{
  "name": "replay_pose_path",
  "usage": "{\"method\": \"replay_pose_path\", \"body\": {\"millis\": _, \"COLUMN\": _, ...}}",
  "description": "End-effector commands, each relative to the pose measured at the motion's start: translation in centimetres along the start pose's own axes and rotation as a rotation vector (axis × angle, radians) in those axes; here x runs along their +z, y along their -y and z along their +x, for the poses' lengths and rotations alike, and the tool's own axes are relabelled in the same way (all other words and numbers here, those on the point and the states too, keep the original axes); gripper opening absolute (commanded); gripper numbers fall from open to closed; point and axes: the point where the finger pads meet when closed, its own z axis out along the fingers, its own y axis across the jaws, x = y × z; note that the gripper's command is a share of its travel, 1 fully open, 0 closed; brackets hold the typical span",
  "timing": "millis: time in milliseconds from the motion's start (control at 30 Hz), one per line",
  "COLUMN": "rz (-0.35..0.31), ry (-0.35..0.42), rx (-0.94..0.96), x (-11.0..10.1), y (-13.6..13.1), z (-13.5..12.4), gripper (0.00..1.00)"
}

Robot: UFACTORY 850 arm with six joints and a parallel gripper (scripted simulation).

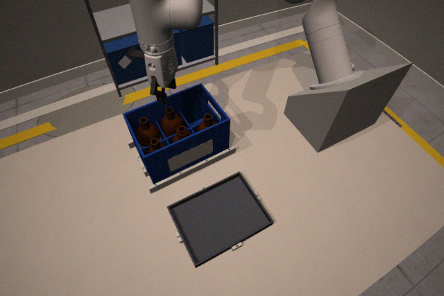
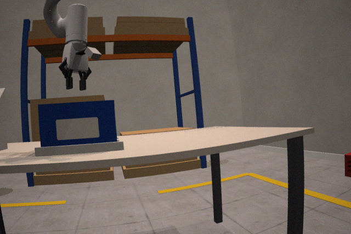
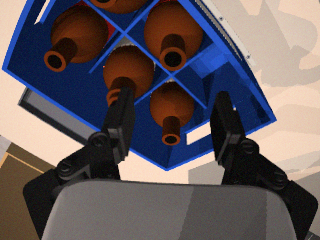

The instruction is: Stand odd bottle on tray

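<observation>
My gripper (image 1: 165, 96) (image 2: 75, 88) (image 3: 173, 103) is open and empty, above the blue crate (image 1: 220, 136) (image 2: 76, 109). The front-right brown bottle (image 1: 207, 125) (image 3: 172, 106) shows between the fingers in the wrist view, untouched. The front-middle bottle (image 1: 179, 138) (image 3: 128, 67) has a ringed neck, partly behind a finger in the wrist view. The front-left bottle (image 1: 155, 146) (image 3: 82, 35), back-left bottle (image 1: 146, 136) and back-middle bottle (image 1: 172, 124) (image 3: 173, 30) also stand in the crate. The back-right compartment has no bottle. The tray (image 1: 222, 221) holds nothing.
The crate's divider walls separate the bottles. A pale rail (image 1: 193, 170) (image 2: 79, 148) runs along the crate's foot. Small pale blocks sit against the tray's edges. The grey robot pedestal (image 1: 319, 117) stands to the right, and a shelf rack (image 2: 109, 38) stands beyond the table.
</observation>
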Motion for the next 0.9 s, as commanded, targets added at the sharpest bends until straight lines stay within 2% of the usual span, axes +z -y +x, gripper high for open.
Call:
{"method": "replay_pose_path", "body": {"millis": 0, "rz": 0.001, "ry": -0.001, "rx": 0.001, "x": -0.1, "y": 0.0, "z": 0.0, "gripper": 0.65}}
{"method": "replay_pose_path", "body": {"millis": 867, "rz": 0.001, "ry": -0.001, "rx": 0.001, "x": 1.6, "y": 0.1, "z": 0.1, "gripper": 0.65}}
